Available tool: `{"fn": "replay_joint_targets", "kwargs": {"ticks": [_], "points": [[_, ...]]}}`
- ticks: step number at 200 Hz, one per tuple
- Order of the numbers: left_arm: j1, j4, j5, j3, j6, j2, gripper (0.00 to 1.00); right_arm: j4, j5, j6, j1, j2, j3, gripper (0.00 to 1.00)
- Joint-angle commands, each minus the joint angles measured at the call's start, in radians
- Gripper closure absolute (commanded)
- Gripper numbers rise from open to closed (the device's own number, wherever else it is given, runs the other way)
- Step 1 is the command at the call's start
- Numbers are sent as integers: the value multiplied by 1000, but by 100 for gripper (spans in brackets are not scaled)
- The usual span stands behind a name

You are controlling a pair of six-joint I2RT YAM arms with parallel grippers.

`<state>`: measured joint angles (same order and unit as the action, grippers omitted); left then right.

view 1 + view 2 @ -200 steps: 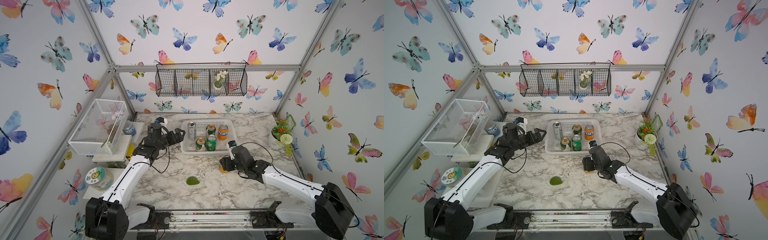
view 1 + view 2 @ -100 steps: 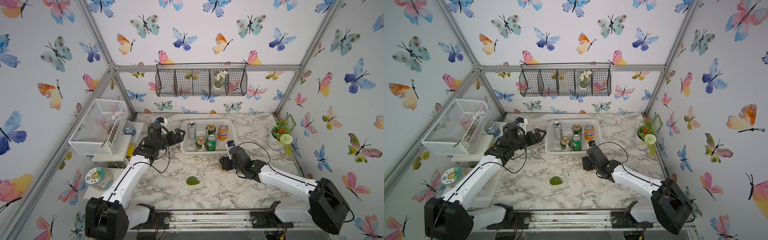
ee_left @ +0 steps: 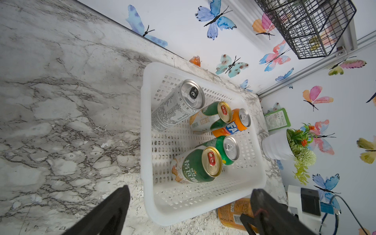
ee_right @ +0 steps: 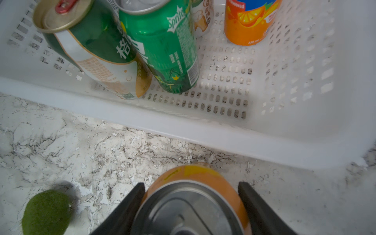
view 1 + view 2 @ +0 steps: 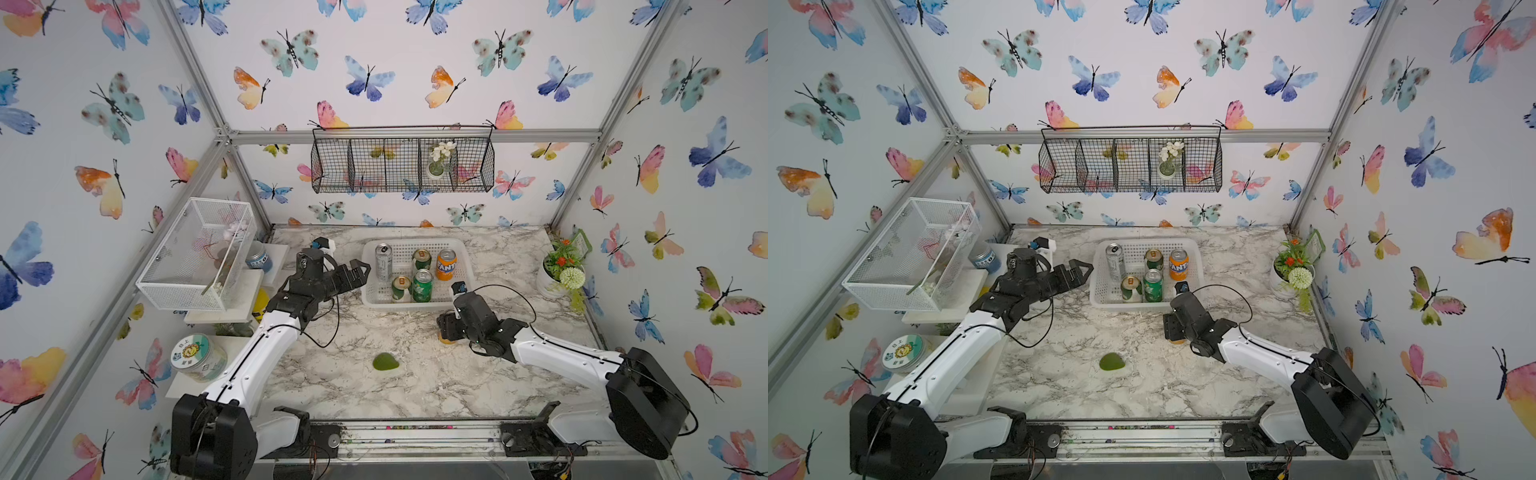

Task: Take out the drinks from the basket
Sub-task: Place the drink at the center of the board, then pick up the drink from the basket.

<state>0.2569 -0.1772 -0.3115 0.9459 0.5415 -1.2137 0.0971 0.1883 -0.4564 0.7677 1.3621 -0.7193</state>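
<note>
Basket sits back-centre on the table: back row left to right is tall can, Chinese-label can, Fanta can; front row is second Chinese-label can with Sprite can just beside it on the right. Second Fanta can stands on the table just in front of the basket's front right corner, between the right gripper's fingers; left gripper hangs just left of the basket. Moss pad lies nearer the front, well apart from the basket; potted plant at the right edge.
</note>
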Motion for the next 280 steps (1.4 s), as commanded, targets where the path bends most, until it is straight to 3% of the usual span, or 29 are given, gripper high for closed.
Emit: {"fn": "replay_joint_targets", "kwargs": {"ticks": [1,19,25,45,131,200,235,261,280], "points": [[-2,12,-11,-7,-17,6,1,-35,17,-22,7,2,-25,28],[-1,12,-14,-7,-17,3,1,-30,24,-28,8,0,-26,23],[-1,12,-15,-8,-17,3,1,-28,26,-31,7,-2,-26,15],[-2,12,-18,-7,-18,1,1,-29,31,-38,7,-10,-22,2],[2,15,-14,-16,-27,4,1,17,66,-60,7,-80,-33,2],[83,12,13,6,-62,-49,1,36,132,-40,7,-232,-47,2],[132,-31,26,102,-103,-136,0,76,188,6,7,-231,-102,2],[224,-125,166,213,-196,-229,0,87,221,20,7,-227,-123,2],[257,-166,189,275,-243,-301,2,90,233,22,7,-223,-129,2]]}}
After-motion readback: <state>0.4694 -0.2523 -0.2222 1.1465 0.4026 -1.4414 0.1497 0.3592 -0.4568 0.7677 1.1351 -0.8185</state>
